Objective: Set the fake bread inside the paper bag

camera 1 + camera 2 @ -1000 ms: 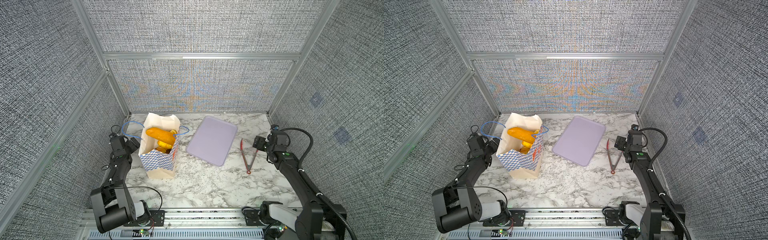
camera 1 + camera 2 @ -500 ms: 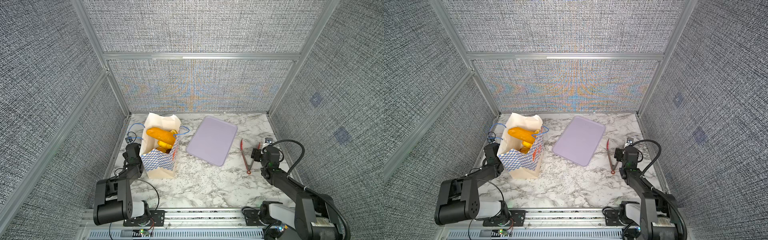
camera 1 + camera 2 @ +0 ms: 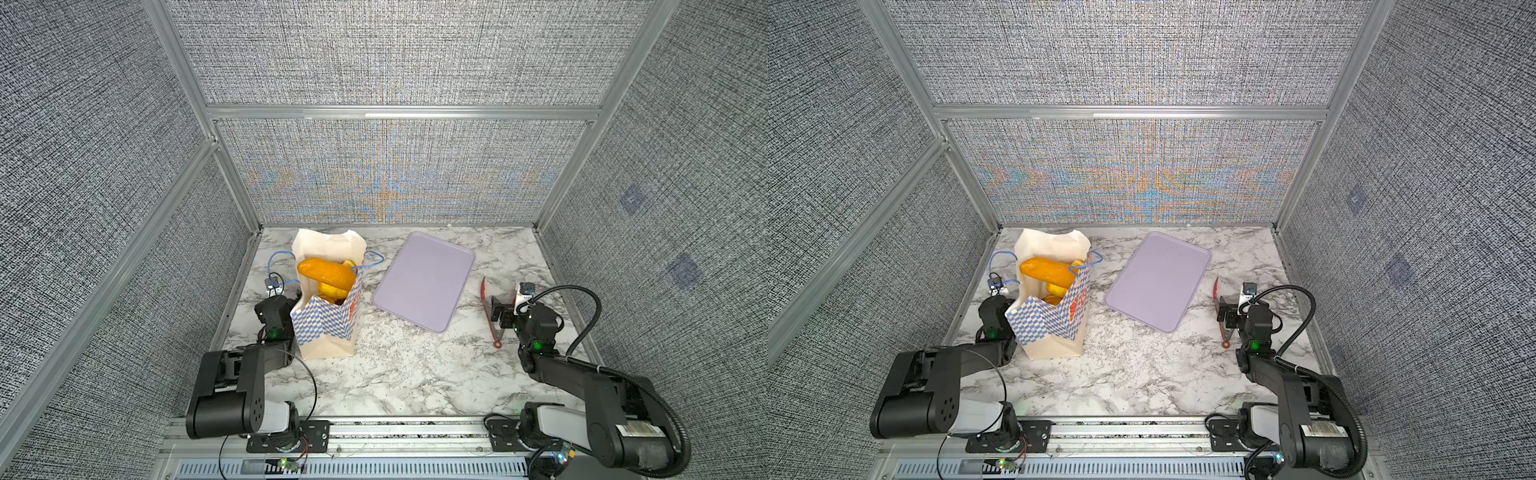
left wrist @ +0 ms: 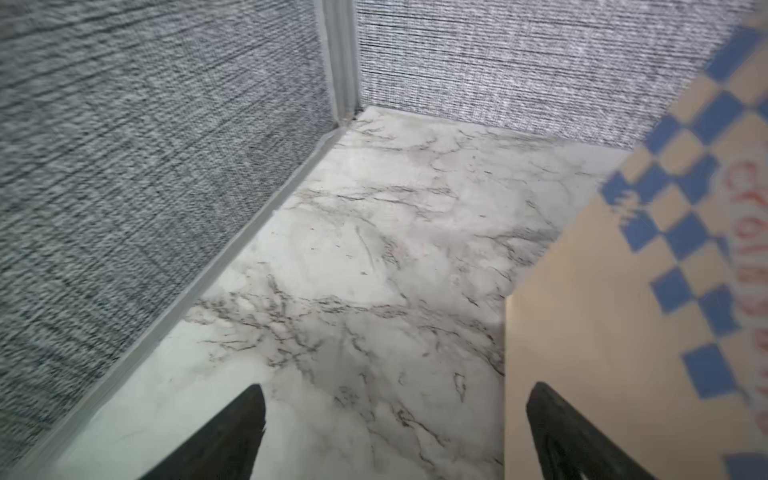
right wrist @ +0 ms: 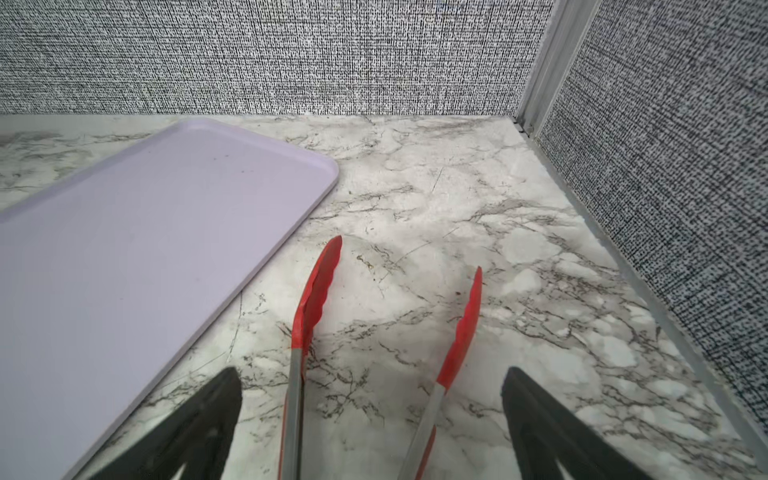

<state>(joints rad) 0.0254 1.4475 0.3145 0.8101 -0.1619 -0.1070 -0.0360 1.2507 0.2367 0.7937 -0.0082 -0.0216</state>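
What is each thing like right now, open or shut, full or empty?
paper bag: upright, top open, bread inside.
fake bread: in the bag, long loaf on top.
tray: flat on the table, nothing on it.
tongs: lying on the table, arms spread, ungripped.
left gripper: open, empty, beside the bag.
right gripper: open, fingers either side of the tongs, not squeezing.

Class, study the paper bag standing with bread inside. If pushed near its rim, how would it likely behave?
The paper bag would probably slide: it has just shifted right across the table, still upright. It may tip, being tall on a narrow base, with a long loaf lying high across its mouth.
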